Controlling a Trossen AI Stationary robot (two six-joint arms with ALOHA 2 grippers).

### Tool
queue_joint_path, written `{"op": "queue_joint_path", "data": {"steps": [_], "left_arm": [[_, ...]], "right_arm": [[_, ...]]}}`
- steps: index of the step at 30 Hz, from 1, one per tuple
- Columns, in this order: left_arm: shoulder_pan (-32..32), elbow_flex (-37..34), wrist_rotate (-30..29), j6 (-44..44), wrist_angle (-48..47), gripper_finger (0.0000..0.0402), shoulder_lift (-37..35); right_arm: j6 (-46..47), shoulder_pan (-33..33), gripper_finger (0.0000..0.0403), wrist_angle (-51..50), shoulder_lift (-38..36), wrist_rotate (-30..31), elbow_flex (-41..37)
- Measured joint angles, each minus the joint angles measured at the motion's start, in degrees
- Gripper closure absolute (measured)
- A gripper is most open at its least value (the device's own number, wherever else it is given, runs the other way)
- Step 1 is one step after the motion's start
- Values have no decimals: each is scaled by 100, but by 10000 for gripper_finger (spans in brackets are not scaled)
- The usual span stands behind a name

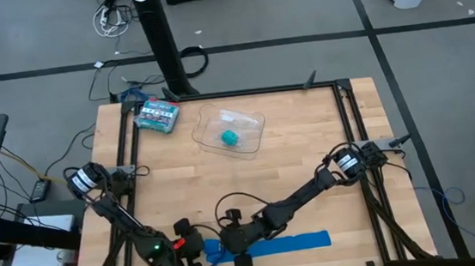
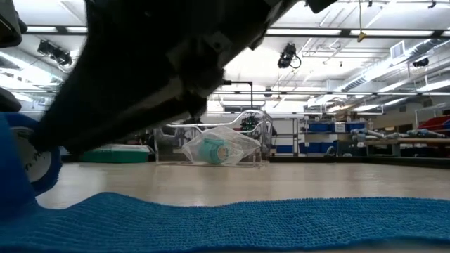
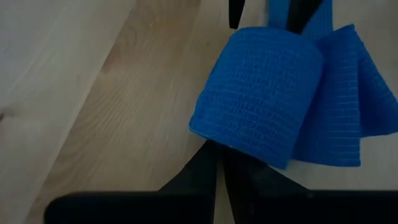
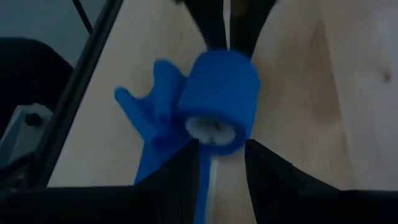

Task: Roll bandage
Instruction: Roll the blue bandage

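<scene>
Wooden table (image 1: 292, 163), near edge: the bright blue soft fabric bandage (image 1: 286, 244) lay partly rolled, its roll between both tools. Right tool (image 4: 224, 149), part-open, had not yet clasped the roll; left tool (image 3: 221, 168), nearly closed, sat just beside it. Unrolled strip trailed away along the edge, behind the right tool.
</scene>
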Motion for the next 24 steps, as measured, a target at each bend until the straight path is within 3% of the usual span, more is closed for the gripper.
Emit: {"op": "queue_joint_path", "data": {"steps": [19, 24], "left_arm": [[142, -2, -249, 411, 112, 365, 17], [136, -2, -197, 431, 11, 365, -44]], "right_arm": [[-725, -117, 290, 216, 0, 103, 0], [-828, -117, 347, 68, 0, 261, 0]]}}
